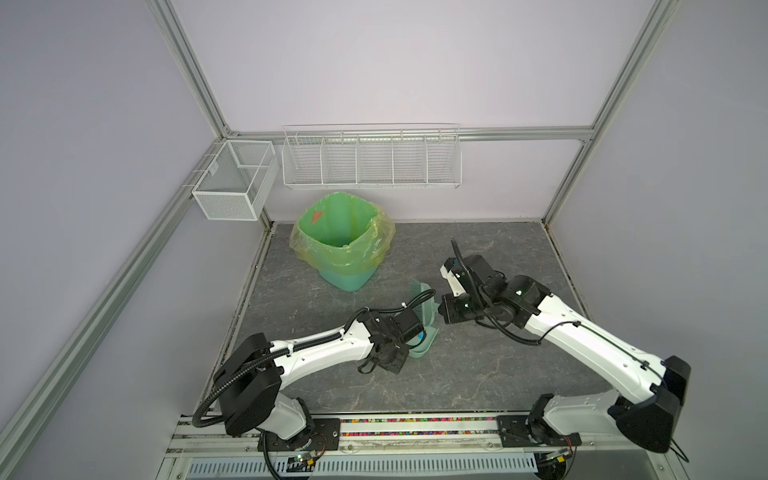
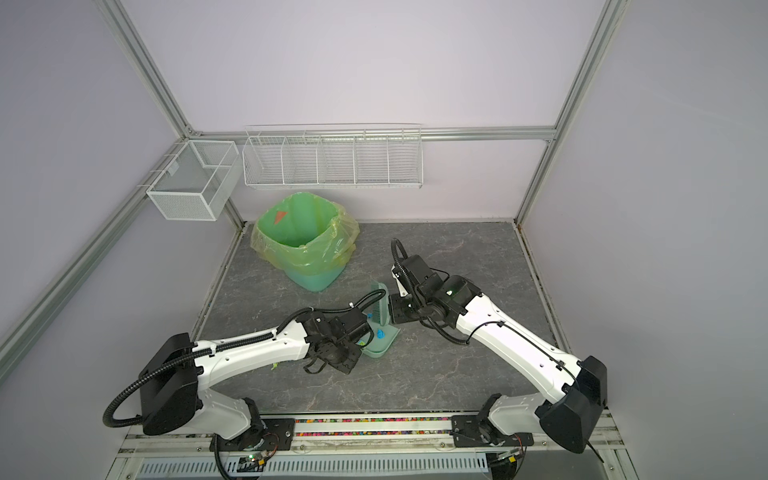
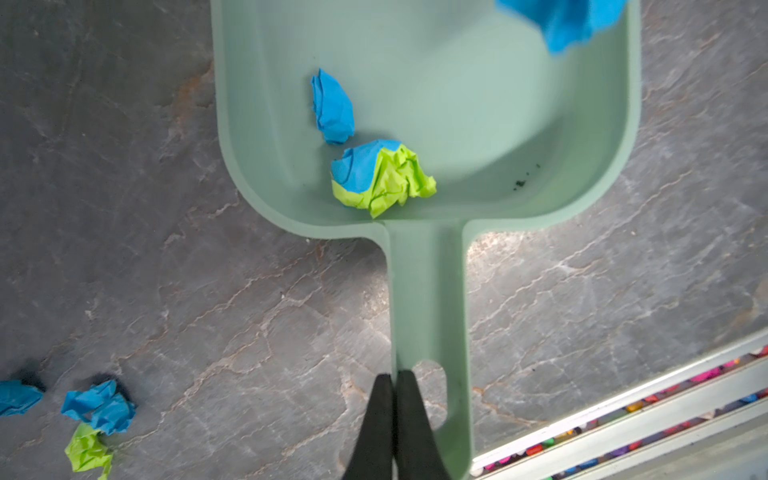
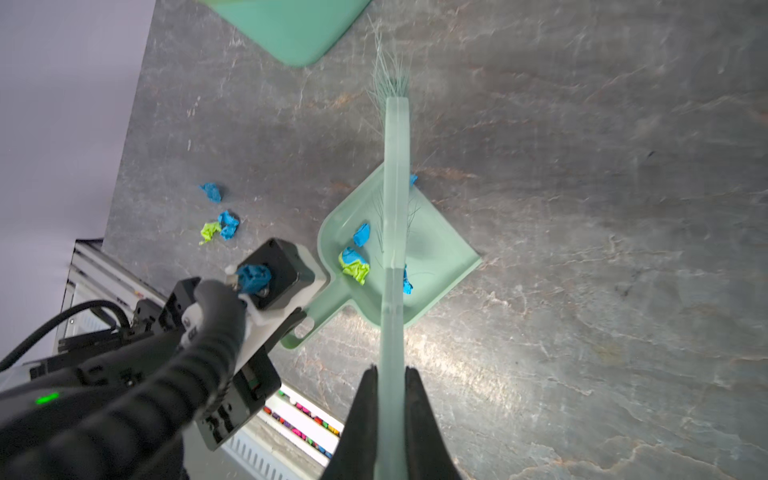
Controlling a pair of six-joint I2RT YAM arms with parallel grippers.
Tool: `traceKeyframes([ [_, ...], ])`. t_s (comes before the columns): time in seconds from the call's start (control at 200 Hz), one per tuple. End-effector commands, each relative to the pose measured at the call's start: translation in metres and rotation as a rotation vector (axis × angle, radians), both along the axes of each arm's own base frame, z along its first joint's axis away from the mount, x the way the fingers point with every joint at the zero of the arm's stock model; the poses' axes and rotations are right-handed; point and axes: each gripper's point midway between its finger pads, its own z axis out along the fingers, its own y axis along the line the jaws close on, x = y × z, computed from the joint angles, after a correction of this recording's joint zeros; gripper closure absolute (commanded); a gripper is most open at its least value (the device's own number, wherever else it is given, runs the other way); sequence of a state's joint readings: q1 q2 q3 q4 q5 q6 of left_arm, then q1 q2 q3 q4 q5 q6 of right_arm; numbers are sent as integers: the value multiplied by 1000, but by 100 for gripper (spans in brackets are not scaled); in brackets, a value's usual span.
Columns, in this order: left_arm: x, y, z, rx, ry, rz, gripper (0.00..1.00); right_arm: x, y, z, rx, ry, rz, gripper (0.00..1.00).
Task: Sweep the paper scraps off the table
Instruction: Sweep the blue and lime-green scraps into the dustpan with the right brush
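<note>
The dark, pale-veined table (image 1: 457,257) fills the floor of the framed cell. A green bin (image 1: 349,280) with a yellowish liner stands upright near its back-left corner.

A pale green dustpan (image 3: 478,104) lies flat on the table around its middle. Its long axis is diagonal: the handle points toward the front-left corner and the open mouth faces the back-right. The left hand (image 3: 393,380) has its two dark fingers pressed together on the side wall of that handle, next to the hanging hole.

A translucent green brush (image 4: 395,187) is seen edge-on from the right wrist view. Its long axis runs roughly front to back, crossing over the pan, with the free end toward the bin and thin bristles trailing into the pan. The right hand (image 4: 390,370) is clamped on the near end of the brush, one finger on each side.

The paper scraps are split between pan and table.
- In the pan are a blue wad (image 3: 332,108) and a blue-and-lime wad (image 3: 382,178) against the back wall by the handle.
- A third blue wad (image 3: 561,20) sits nearer the mouth (blurred in the left wrist view).
- Loose on the table, between the pan and the left edge, lie a blue wad (image 4: 212,192) on its own and a blue (image 4: 228,224) and a lime (image 4: 210,232) wad touching each other.
</note>
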State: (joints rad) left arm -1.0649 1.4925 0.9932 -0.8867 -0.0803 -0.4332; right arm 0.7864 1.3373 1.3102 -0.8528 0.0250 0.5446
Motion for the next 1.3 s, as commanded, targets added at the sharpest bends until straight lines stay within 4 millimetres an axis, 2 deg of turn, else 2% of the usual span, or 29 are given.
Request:
traceKeyframes([
  [0.0, -1, 4, -1, -2, 7, 7, 100, 29, 6, 14, 17, -72, -26, 93],
  [0.16, -1, 5, 0, -4, 1, 18, 100, 60, 27, 11, 59, -72, -32, 93],
  [0.31, 0, 7, -1, -4, -5, 26, 100, 70, 44, -13, 78, -23, -33, 93],
  [0.455, 1, 7, -1, -13, -12, 36, 100, 71, 43, -43, 42, 22, -48, 93],
  [0.605, 4, 5, 0, -15, -19, 37, 100, 56, 42, -61, 37, 70, -45, 93],
  [0.8, 5, 5, -2, -9, -18, 33, 100, 20, 34, -70, 42, 126, -45, 93],
  [0.99, 8, 6, 4, -7, -37, 31, 100, -19, 17, -47, 91, 111, -29, 93],
  [1.125, 11, 8, 3, 0, -49, 30, 100, -29, 3, -18, 195, 36, -41, 93],
  [1.2, 13, 7, 2, 1, -53, 31, 100, -30, -11, -15, 169, 18, -77, 93],
  [1.295, 15, 6, 5, -5, -62, 33, 100, -36, -27, -26, 83, 49, -106, 93],
])
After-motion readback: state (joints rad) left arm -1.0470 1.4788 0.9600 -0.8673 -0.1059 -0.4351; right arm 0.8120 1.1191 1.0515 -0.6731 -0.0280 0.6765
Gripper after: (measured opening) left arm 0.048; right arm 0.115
